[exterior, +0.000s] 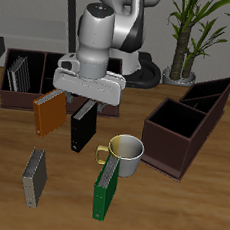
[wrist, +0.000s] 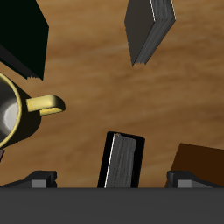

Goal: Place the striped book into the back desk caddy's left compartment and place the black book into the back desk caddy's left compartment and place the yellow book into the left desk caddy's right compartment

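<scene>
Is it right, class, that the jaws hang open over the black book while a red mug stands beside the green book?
Not quite: the mug is white with a yellow handle, as the exterior view shows. The open jaws do hang over the black book, and it does stand beside the green book.

Pincer [exterior: 86,97] down-pointing, jaws wide apart.

White rounded arm segments, grey joints, dark fingers [wrist: 39,178]
</scene>
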Motion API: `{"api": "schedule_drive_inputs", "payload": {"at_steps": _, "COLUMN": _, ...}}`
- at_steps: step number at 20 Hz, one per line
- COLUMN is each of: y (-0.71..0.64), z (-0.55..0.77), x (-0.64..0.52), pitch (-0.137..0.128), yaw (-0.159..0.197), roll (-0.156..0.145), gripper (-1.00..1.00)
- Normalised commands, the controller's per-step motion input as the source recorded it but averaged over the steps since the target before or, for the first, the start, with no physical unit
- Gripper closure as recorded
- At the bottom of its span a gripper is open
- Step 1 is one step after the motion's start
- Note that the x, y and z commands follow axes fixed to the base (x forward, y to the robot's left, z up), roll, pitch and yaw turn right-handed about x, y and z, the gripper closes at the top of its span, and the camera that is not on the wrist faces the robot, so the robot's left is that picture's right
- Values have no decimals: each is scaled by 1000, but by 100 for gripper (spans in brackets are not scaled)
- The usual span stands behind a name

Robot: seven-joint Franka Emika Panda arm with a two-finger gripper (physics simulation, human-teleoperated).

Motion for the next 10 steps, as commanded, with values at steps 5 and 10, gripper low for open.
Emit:
{"api": "schedule_drive_inputs", "payload": {"at_steps": 5, "y": -103, "z": -258, "x": 81, "pitch": 41, "yaw": -77, "roll": 31, "gripper": -100}}
{"api": "schedule_drive_inputs", "payload": {"at_steps": 10, "y": 39, "z": -195, "x": 24, "pitch": 13, "yaw": -2, "roll": 13, "gripper": -100}}
